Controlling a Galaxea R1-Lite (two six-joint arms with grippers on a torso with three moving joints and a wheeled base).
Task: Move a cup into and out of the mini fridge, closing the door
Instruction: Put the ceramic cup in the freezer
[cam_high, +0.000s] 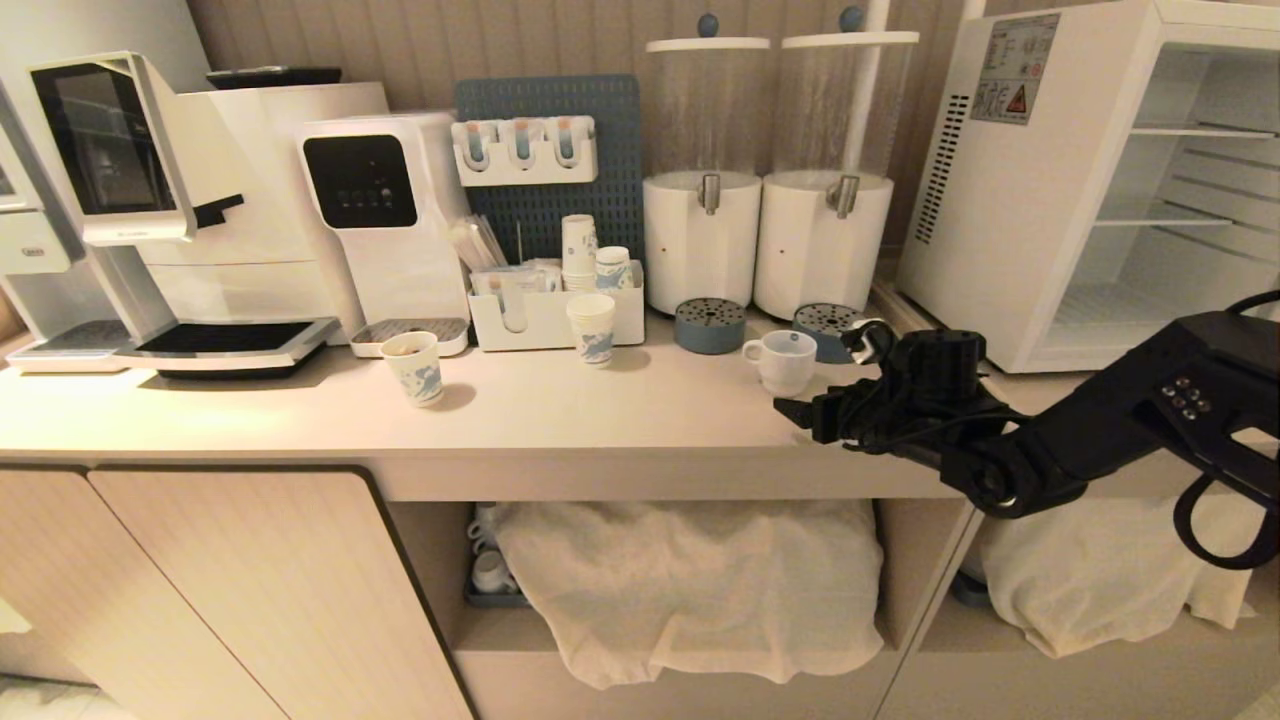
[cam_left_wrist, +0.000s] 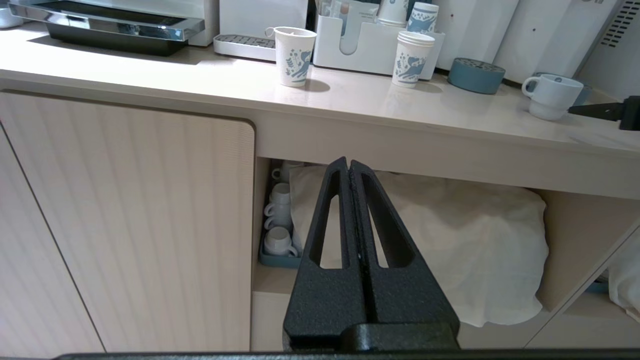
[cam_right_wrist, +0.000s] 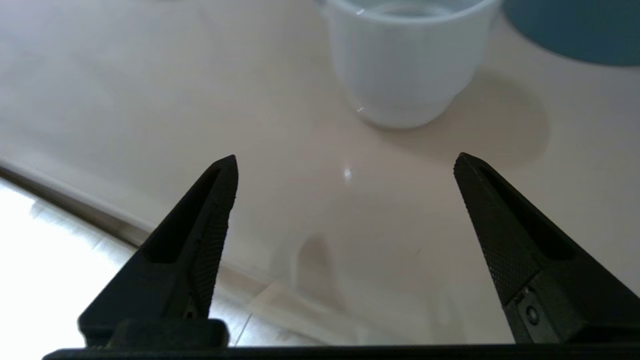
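now the right gripper (cam_right_wrist: 345, 165) hovers with fingers spread wide, just short of the cup (cam_high: 783, 360) on the desk (cam_high: 600, 410); left gripper (cam_left_wrist: 348, 167) fingers clenched, empty; mini fridge (cam_high: 1050, 180) open.

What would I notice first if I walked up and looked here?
Probably the black right gripper, open at the counter's front edge just short of the white cup, which stands on the counter. Next, the mini fridge at the right end, its empty wire shelves showing.
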